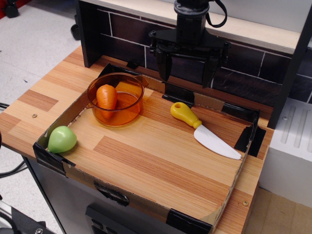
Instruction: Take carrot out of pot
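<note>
A robot gripper (pixel 187 73), fingers spread and empty, hovers behind-right of an amber pot (pixel 100 87) holding an orange carrot (pixel 107 97); it should centre above the carrot, descend inside the walls, then pinch.

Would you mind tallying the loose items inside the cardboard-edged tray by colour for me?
Orange: 2, the stubby orange plastic toy carrot and the round translucent amber-orange plastic pot holding it.
Green: 1, the green pear-shaped toy.
Yellow and white: 1, the yellow-handled white toy knife.
Total: 4
</note>
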Motion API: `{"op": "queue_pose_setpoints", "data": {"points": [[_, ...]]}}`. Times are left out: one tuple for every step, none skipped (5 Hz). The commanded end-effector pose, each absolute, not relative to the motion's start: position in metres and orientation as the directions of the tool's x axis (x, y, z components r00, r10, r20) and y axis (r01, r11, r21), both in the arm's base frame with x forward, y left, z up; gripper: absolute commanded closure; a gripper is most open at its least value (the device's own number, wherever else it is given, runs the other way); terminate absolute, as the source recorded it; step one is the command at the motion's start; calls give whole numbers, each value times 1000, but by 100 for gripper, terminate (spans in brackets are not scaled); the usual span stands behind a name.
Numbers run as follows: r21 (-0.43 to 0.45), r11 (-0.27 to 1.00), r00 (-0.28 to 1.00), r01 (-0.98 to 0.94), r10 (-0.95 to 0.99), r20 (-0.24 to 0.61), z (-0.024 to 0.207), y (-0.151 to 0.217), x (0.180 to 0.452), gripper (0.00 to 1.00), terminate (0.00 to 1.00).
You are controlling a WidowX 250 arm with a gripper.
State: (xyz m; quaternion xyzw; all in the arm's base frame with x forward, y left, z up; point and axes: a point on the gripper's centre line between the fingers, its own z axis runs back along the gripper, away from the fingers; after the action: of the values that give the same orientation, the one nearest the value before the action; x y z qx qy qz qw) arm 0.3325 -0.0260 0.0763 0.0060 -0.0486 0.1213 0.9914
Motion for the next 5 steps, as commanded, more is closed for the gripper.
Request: {"op": "queue_pose_setpoints", "data": {"points": [[0,971,966,-241,240,98,76,-26,333,0,0],[-33,971,963,-239,241,124,94,-2,328,0,0],[-57,970,959,-236,242,149,103,24,322,0,0],[-71,968,956,-240,248,154,105,52,314,0,0],[-71,968,958,-242,250,138,96,80,303,0,0]]}}
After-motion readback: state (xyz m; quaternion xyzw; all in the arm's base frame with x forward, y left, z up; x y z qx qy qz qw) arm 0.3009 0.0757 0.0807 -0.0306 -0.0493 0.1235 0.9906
